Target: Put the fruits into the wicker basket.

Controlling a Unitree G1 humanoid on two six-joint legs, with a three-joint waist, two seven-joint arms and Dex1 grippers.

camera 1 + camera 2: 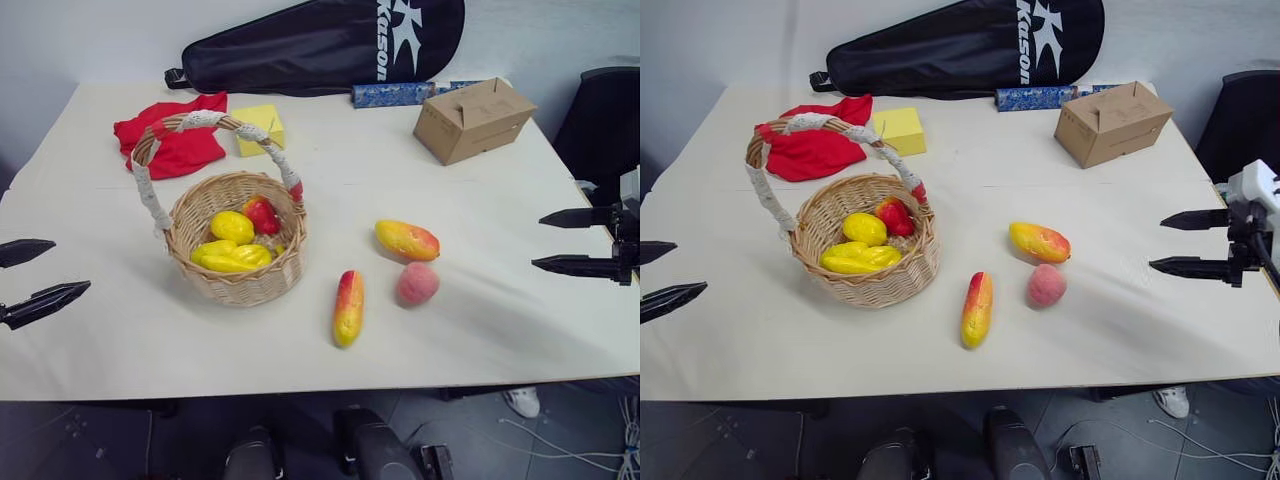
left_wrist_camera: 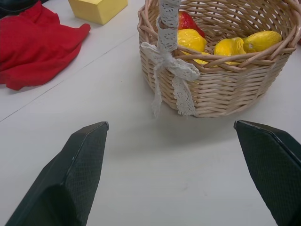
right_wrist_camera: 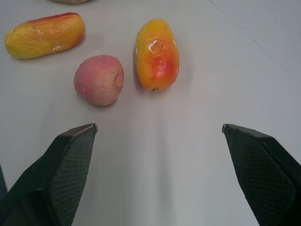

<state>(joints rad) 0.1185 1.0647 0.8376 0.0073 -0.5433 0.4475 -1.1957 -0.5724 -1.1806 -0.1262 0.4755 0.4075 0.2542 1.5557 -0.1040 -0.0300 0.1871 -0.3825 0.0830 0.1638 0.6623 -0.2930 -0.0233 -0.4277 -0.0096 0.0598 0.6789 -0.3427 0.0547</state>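
Note:
The round wicker basket (image 1: 238, 285) with a lace-wrapped handle stands left of the table's middle and holds yellow fruits (image 1: 233, 226) and a red one (image 1: 262, 213). To its right three fruits lie on the table: a long yellow-red one (image 1: 348, 307), a mango (image 1: 407, 240) and a pink peach (image 1: 418, 284). My left gripper (image 1: 25, 276) is open at the table's left edge, pointing at the basket (image 2: 225, 89), empty. My right gripper (image 1: 570, 241) is open at the right edge, pointing at the peach (image 3: 99, 79) and mango (image 3: 157, 54), well short of them.
At the back lie a red cloth (image 1: 175, 140), a yellow block (image 1: 259, 129), a brown cardboard box (image 1: 473, 119), a blue patterned roll (image 1: 395, 94) and a black racket bag (image 1: 320, 45). A dark chair (image 1: 605, 125) stands at the right.

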